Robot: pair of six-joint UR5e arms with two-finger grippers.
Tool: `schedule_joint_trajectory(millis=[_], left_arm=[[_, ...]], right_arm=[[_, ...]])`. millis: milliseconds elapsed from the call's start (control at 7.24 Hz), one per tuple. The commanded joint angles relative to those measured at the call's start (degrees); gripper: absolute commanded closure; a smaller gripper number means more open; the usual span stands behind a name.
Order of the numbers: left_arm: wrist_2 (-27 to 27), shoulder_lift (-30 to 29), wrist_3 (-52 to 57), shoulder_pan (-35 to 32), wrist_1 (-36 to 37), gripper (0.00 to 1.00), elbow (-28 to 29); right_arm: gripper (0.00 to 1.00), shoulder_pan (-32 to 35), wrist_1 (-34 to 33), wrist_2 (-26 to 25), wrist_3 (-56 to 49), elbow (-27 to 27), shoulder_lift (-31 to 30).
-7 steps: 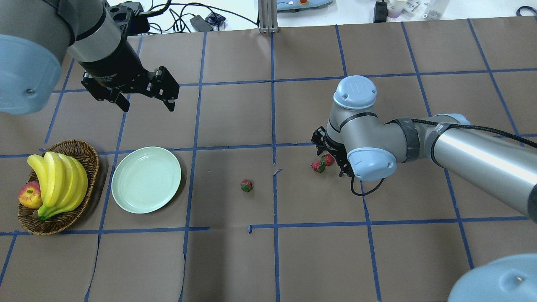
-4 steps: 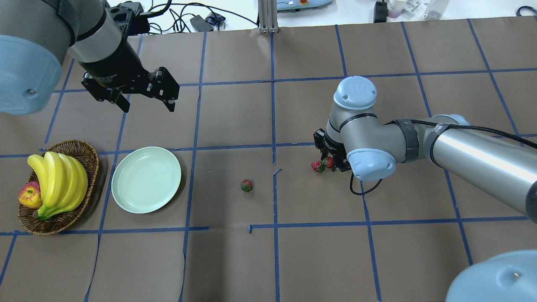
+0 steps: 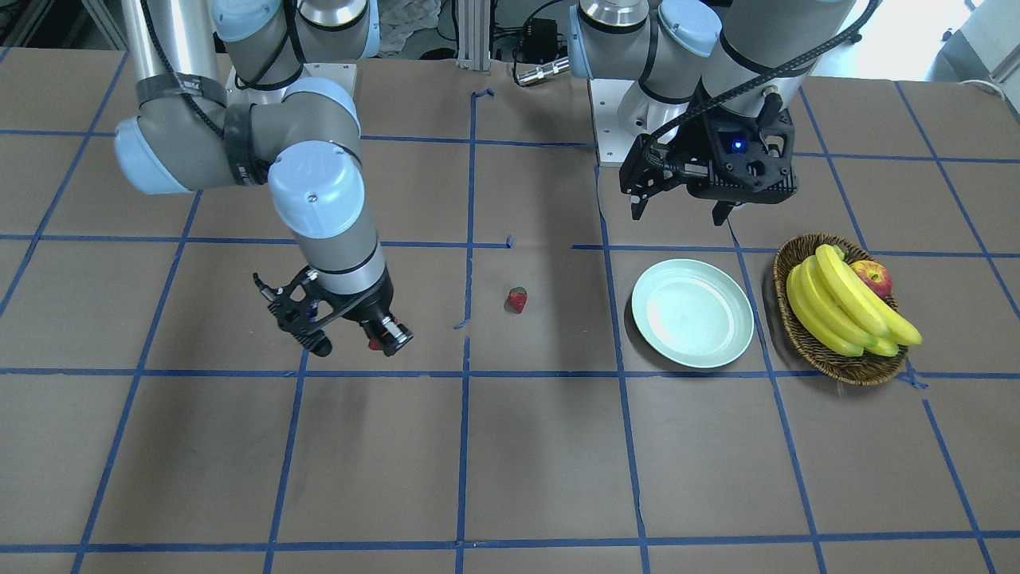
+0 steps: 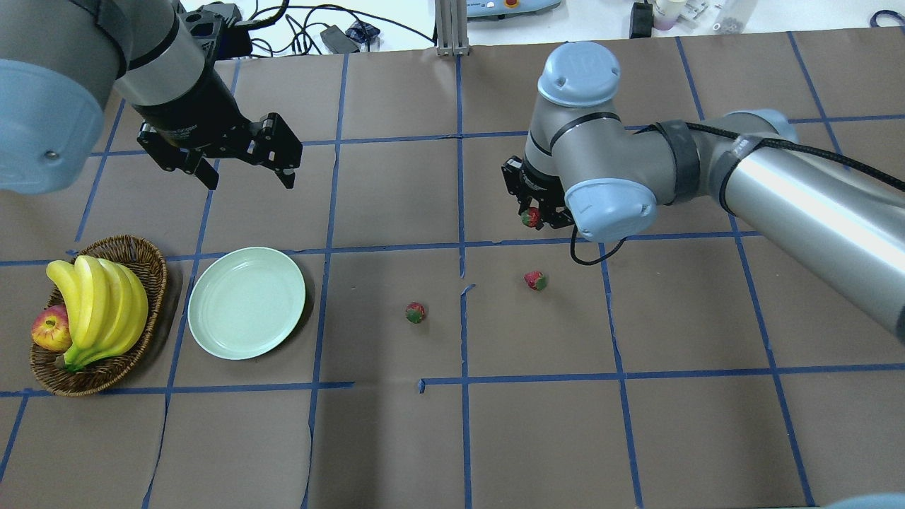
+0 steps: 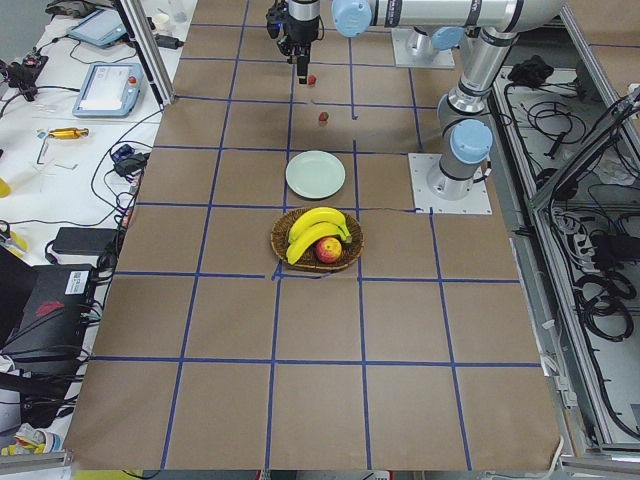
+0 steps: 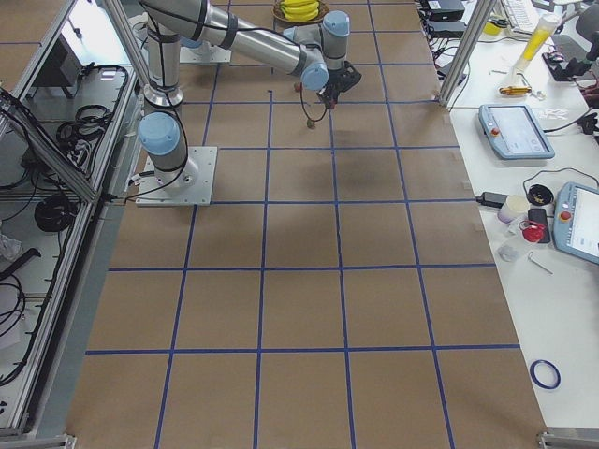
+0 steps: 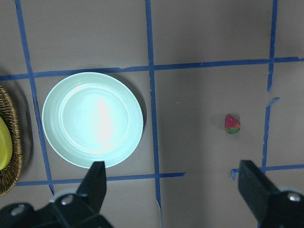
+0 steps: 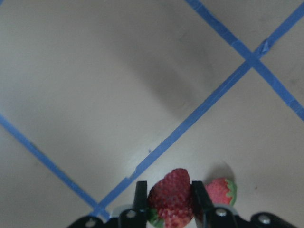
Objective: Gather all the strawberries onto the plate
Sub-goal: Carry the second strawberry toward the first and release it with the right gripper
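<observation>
You have nothing in the plate (image 4: 246,302) yet. The right gripper (image 8: 170,192) is clamped on one strawberry (image 4: 529,218), aloft and well apart from the plate. A nearer strawberry (image 4: 415,312) and a farther strawberry (image 4: 535,281) lie on the counter (image 4: 396,438). The left gripper (image 4: 249,177) hangs spread wide near the plate.

The right gripper (image 4: 532,212) — down at the paired berries a second ago — is now raised off the tabletop (image 4: 452,438) with one strawberry (image 8: 172,198) pinched between its jaws — the other strawberry (image 4: 535,281) lies alone below.
</observation>
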Motion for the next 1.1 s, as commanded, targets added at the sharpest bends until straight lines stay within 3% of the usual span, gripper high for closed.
schedule_joint_trajectory(millis=[0, 138, 276, 414, 552, 691, 967], left_arm=[[0.0, 0.1, 0.0, 0.0, 0.0, 0.00, -0.1], [0.0, 0.1, 0.0, 0.0, 0.0, 0.00, -0.1], [0.0, -0.1, -0.1, 0.0, 0.0, 0.00, -0.1], [0.0, 0.0, -0.1, 0.0, 0.0, 0.00, -0.2], [0.0, 0.0, -0.1, 0.0, 0.0, 0.00, -0.1], [0.0, 0.1, -0.1, 0.0, 0.0, 0.00, -0.1], [0.0, 0.1, 0.0, 0.0, 0.0, 0.00, -0.2]], right_arm=[[1.00, 10.1, -0.3, 1.0, -1.5, 1.7, 2.0], [1.00, 10.4, -9.2, 2.1, -1.3, 3.2, 6.3], [1.00, 11.0, -13.1, 2.2, -1.2, 2.6, 9.9], [0.87, 11.1, -13.5, 2.3, -1.3, 3.2, 10.4], [0.33, 11.1, -13.1, 2.8, -1.3, 3.5, 9.9], [0.00, 11.1, -12.6, 2.3, -1.8, 3.6, 8.2], [0.00, 8.3, -5.8, 0.3, -6.3, 3.6, 1.3]])
